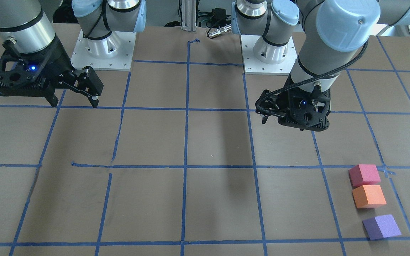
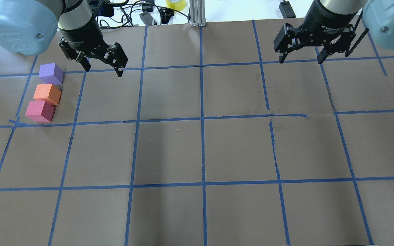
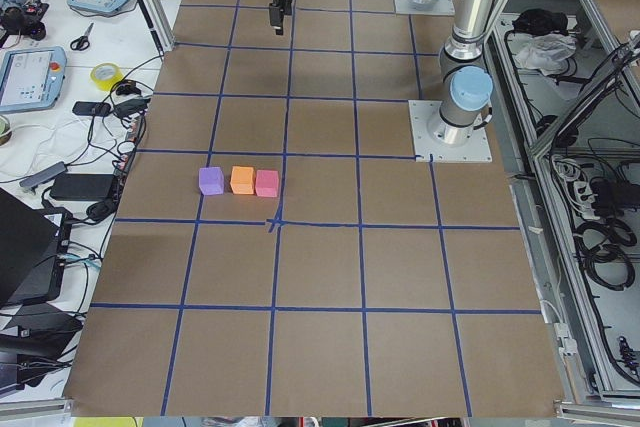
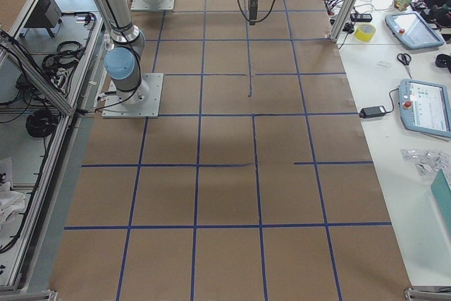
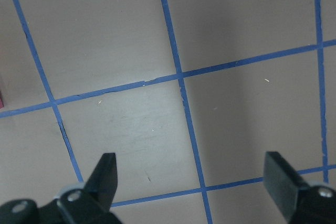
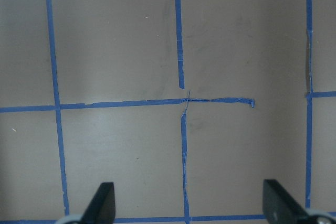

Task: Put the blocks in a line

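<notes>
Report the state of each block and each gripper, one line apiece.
pinkish-red block, flat on the table, end of the row, against the orange block.
orange block, flat, middle of the row.
purple block, flat, other end, slightly apart from orange.
left gripper, open, empty, above the table.
right gripper, open, empty, above the table.

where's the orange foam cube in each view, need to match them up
Exterior front-facing: lower right, orange foam cube between pinkish-red foam cube and purple foam cube.
Overhead exterior: far left, middle of the row.
Exterior left: centre-left, middle of the row.
Exterior right: not in it.
Left wrist-mounted: not in it.
Right wrist-mounted: not in it.
Landmark: wrinkled blue tape crossing beside the pinkish-red foam cube.
</notes>
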Tool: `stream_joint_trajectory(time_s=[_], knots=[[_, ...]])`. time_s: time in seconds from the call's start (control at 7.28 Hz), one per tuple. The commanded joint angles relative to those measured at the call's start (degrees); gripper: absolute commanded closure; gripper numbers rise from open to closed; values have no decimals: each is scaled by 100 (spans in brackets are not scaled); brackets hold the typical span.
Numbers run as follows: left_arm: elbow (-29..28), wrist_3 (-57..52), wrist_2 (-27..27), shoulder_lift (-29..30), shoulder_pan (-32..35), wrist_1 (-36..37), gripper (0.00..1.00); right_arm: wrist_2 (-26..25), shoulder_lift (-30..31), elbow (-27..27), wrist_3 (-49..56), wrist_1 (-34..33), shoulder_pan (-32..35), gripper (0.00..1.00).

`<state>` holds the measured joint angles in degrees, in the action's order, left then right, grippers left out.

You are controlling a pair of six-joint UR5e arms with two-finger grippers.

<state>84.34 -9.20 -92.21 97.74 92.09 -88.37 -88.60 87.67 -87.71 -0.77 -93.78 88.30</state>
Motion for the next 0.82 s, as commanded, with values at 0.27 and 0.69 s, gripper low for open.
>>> stream_joint_trajectory(time_s=[0.27, 0.69], knots=[[311, 24, -8, -386, 28, -75, 0, -290, 22, -27, -10, 9, 3, 0], [311, 24, 10, -475, 28, -58, 0, -307, -4, -98, -2, 79, 3, 0]])
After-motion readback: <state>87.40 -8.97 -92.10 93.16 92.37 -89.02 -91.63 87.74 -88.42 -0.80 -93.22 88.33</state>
